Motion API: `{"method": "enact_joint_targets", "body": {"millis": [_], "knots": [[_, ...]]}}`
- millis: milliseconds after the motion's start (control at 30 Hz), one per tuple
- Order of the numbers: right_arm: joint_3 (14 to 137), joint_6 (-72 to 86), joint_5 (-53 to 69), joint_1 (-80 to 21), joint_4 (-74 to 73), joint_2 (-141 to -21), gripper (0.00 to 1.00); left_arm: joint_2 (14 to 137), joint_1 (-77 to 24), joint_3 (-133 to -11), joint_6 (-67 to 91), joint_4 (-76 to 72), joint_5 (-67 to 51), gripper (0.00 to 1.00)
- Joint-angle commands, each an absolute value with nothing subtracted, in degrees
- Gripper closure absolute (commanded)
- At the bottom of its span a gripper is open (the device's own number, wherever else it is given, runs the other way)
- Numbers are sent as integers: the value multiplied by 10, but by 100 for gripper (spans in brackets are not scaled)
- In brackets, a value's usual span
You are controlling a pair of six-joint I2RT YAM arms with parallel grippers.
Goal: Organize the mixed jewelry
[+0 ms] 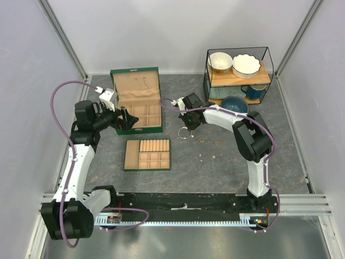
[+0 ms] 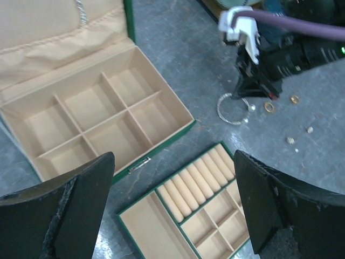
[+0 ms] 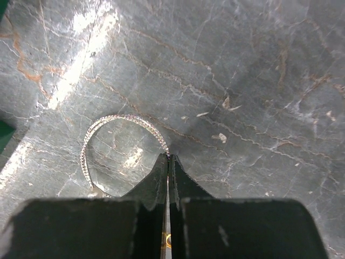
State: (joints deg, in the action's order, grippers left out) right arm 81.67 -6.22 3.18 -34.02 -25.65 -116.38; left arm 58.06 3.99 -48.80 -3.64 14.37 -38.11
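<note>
I judge the job barely begun. My right gripper (image 3: 168, 159) is pinched tight on the thin silvery wire bangle (image 3: 126, 117), which seems to lie on the grey marbled table (image 3: 259, 81), just right of the green hinged box with tan compartments (image 1: 139, 129). Every compartment I can see there is bare, as is the green tray with tan ring rolls (image 1: 125, 156). The small gold-brown rings (image 2: 268, 107) and pale studs (image 2: 291, 140) lie loose on the table beyond the bangle. My left gripper (image 2: 173, 162) hangs spread wide over box and tray, carrying nothing.
</note>
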Motion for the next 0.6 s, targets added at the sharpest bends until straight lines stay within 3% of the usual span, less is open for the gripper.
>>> {"method": "enact_joint_targets", "body": {"millis": [0,333,567], "knots": [[872,-62,29,-340,-281,-1153,100,594,24,-476,-60,98,-471,2],[989,-55,78,-346,-322,-1106,100,700,-97,-523,-25,75,-455,1],[1012,-47,97,-348,-311,-1065,100,813,-113,-606,46,76,-490,7]]}}
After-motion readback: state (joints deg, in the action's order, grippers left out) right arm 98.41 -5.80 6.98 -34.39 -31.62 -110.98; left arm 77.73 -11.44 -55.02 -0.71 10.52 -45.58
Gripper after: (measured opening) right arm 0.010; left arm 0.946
